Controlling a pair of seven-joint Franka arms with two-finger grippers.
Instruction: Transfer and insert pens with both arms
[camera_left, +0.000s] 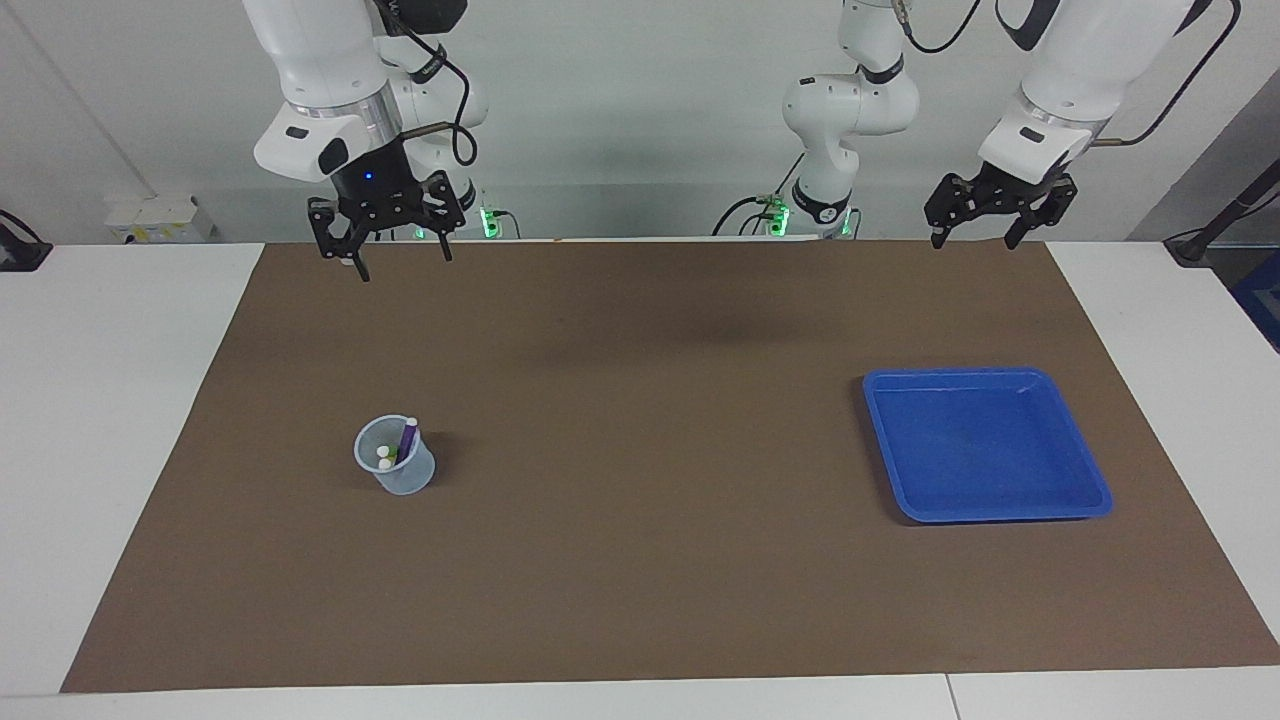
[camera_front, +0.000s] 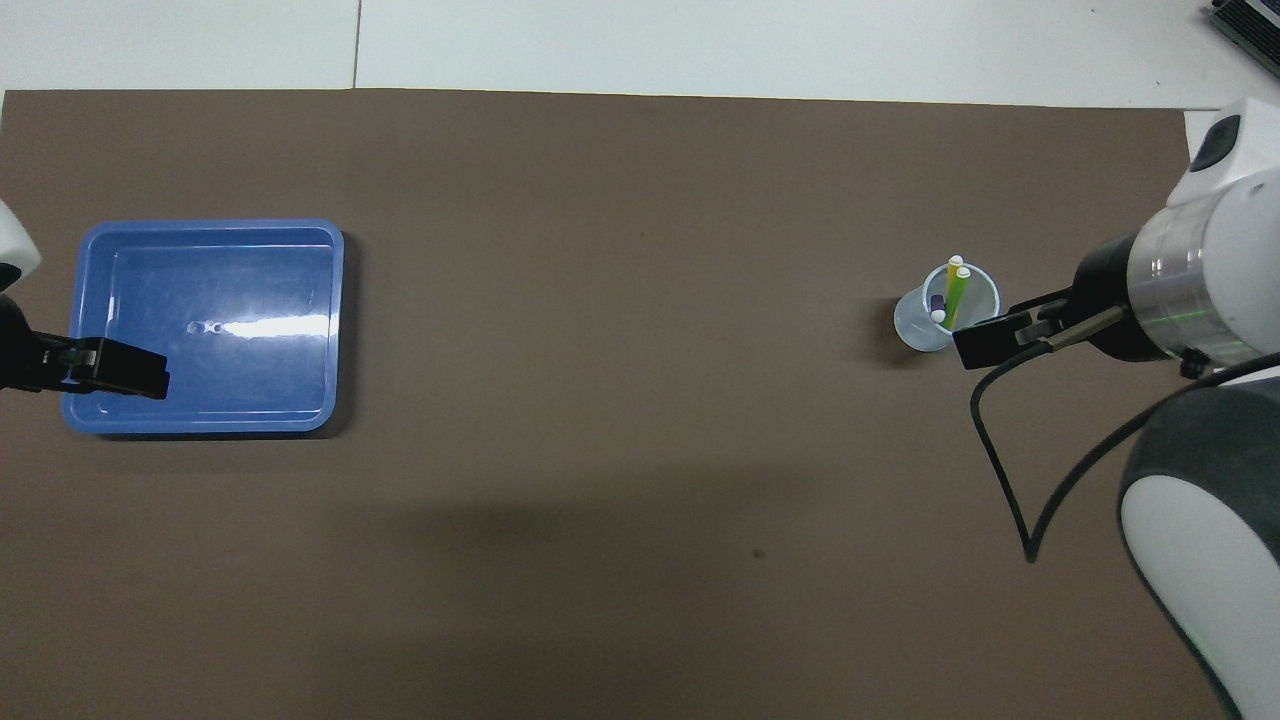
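My right gripper (camera_left: 398, 262) hangs in the air over the brown mat, toward my right arm's end of the table (camera_left: 100, 400). Its fingers stand spread wide and hold nothing. In the overhead view its black tip overlaps the rim of the clear plastic cup (camera_front: 945, 318), but the facing view shows it high up and well apart from the cup.

The cup stands upright on the mat toward my right arm's end, roughly midway between the mat's near and distant edges. All three pens are in it, leaning against the wall with their pale ends up: the yellow pen (camera_front: 953, 285), the green pen (camera_front: 960, 292) just beside it, and the purple pen (camera_left: 408, 438).

My left gripper (camera_left: 978, 239) hangs over the blue tray, its fingers also spread wide and empty. That arm waits.

The blue tray (camera_left: 1085, 475) lies flat on the mat toward my left arm's end, close to the mat's short edge there and well apart from the cup. Nothing lies in it; a bright glare streaks its floor in the overhead view.
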